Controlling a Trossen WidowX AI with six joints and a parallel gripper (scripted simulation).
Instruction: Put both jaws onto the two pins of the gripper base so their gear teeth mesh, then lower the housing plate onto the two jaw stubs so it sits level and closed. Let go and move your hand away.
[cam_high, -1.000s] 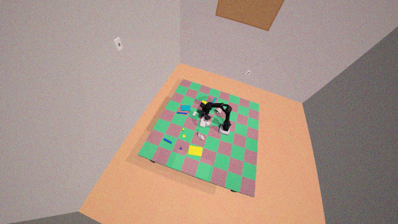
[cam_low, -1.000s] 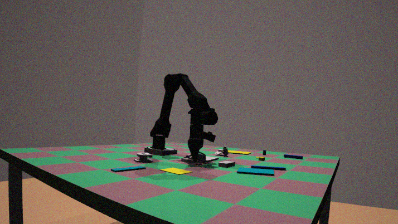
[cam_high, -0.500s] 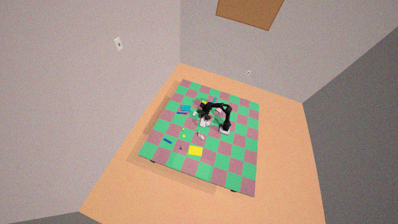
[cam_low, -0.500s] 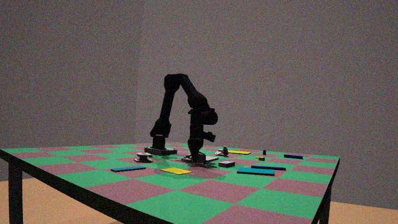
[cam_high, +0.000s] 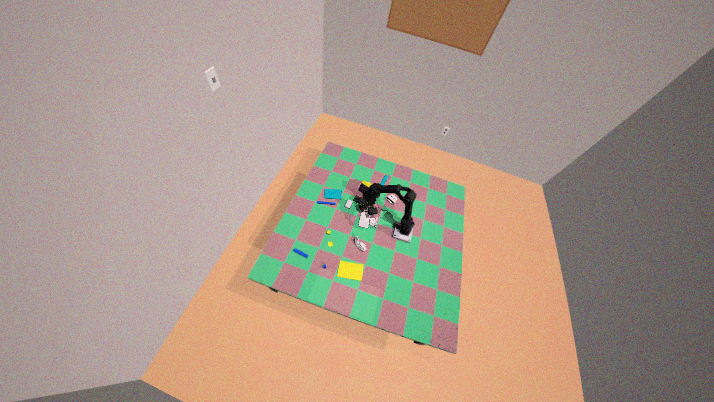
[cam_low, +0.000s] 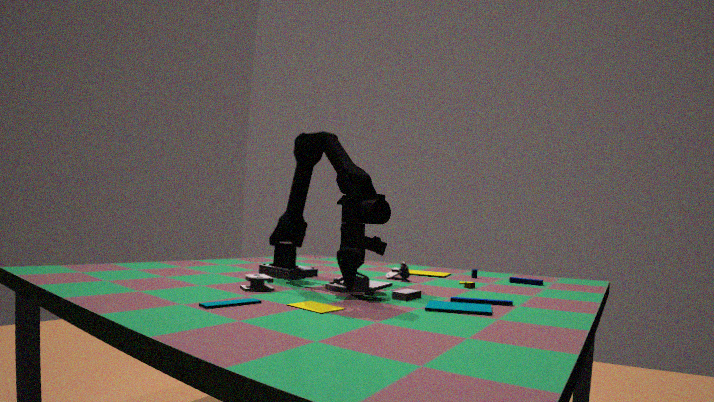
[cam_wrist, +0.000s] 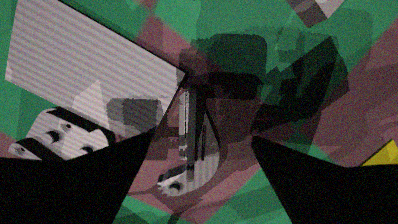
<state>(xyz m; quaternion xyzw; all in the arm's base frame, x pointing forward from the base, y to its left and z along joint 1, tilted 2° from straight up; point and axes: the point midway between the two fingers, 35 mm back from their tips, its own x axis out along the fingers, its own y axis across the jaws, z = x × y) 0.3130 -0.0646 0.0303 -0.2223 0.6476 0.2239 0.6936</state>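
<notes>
In the wrist view my gripper (cam_wrist: 202, 139) is open, with its two black fingers on either side of a grey-white jaw (cam_wrist: 191, 145). The jaw lies on the table and nothing is between the fingers in a grip. The gripper base (cam_wrist: 85, 95) is a white striped plate with a holed block at its near end, just left of the jaw. In the exterior view the gripper (cam_low: 352, 280) points straight down, low over the base. A second jaw (cam_low: 400, 272) lies apart on the table. A small grey-white block (cam_low: 406, 294), possibly the housing plate, lies beside the base.
A spool-like grey part (cam_low: 256, 282) sits near the arm's foot (cam_low: 287, 270). Flat yellow (cam_low: 315, 306), teal (cam_low: 458, 307) and blue (cam_low: 481, 300) tiles and small cubes lie scattered around. A yellow tile corner (cam_wrist: 384, 155) shows at the wrist view's right edge.
</notes>
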